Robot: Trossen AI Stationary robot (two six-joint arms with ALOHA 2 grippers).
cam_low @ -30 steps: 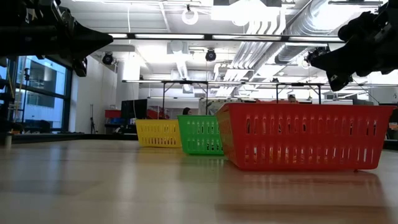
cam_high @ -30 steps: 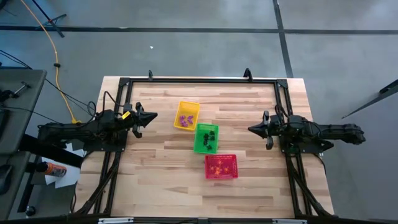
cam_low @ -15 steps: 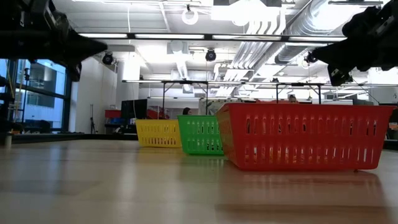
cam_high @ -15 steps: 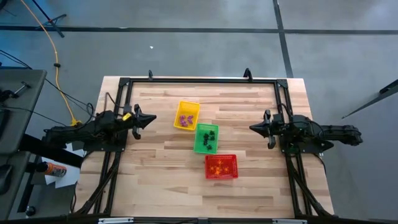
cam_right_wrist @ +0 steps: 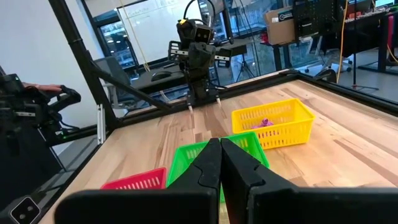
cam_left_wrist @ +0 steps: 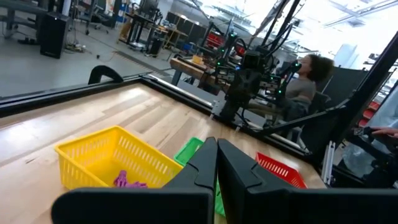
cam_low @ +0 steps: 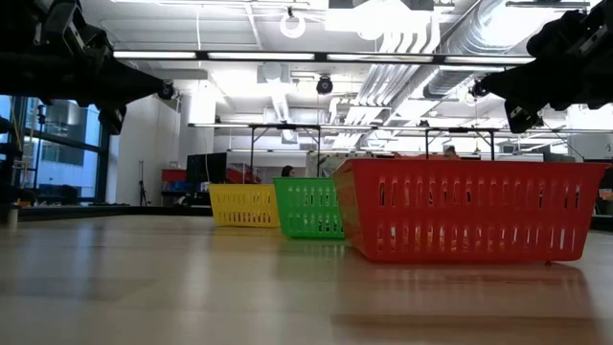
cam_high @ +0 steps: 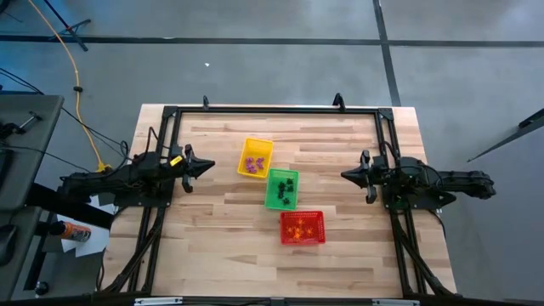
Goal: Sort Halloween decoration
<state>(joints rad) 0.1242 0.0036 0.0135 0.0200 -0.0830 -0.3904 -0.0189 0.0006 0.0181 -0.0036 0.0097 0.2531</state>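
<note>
Both my tools were pinched shut, empty: left tool [cam_high: 206, 163] sat nearer the yellow basket [cam_high: 256, 158] holding the purple trinkets [cam_high: 252, 162], right tool [cam_high: 346, 176] farther across.

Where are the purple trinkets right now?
In the high view, the purple trinkets lie inside the yellow basket, left of table centre, diagonally next to the green basket.

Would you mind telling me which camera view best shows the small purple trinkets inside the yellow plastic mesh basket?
The high view: it looks straight down on the purple trinkets in the yellow mesh basket. The left wrist view and right wrist view catch them partly over the rim. The low view shows only the basket's wall.
</note>
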